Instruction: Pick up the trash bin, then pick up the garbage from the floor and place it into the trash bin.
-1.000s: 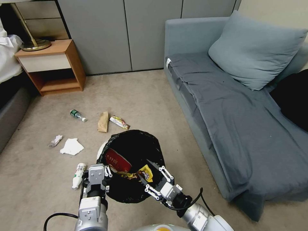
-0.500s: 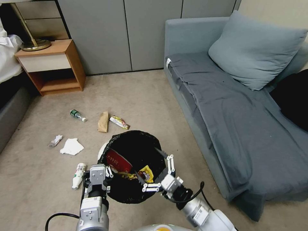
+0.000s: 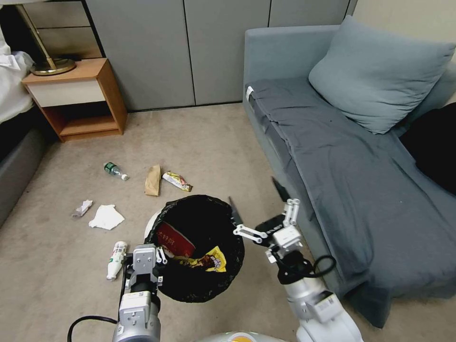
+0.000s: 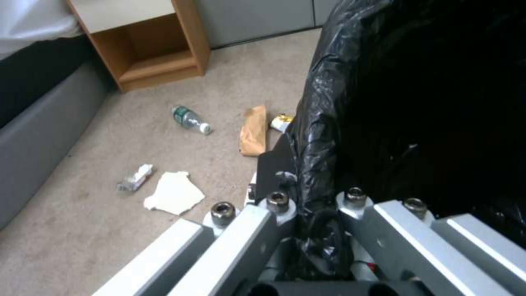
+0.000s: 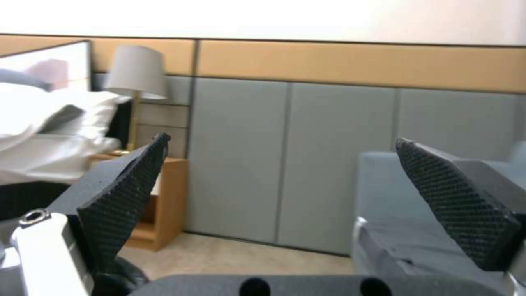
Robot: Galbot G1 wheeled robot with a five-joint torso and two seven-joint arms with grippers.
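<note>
A: Left gripper [image 3: 159,259] status?
B: Clamped on the trash bin [image 3: 199,223] rim, bin held off the carpet [image 3: 213,142], red packet [image 3: 175,239] and yellow wrapper [image 3: 216,259] inside.
A: Right gripper [image 3: 259,209]?
B: Wide open, empty, between bin and sofa [image 3: 332,156].

Trash bin [image 3: 199,285] white wall — mostly hidden under liner — packets' print unreadable

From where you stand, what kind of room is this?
Probably a hotel room or bedroom: a nightstand with a lamp beside a bed, and a grey sofa.
</note>
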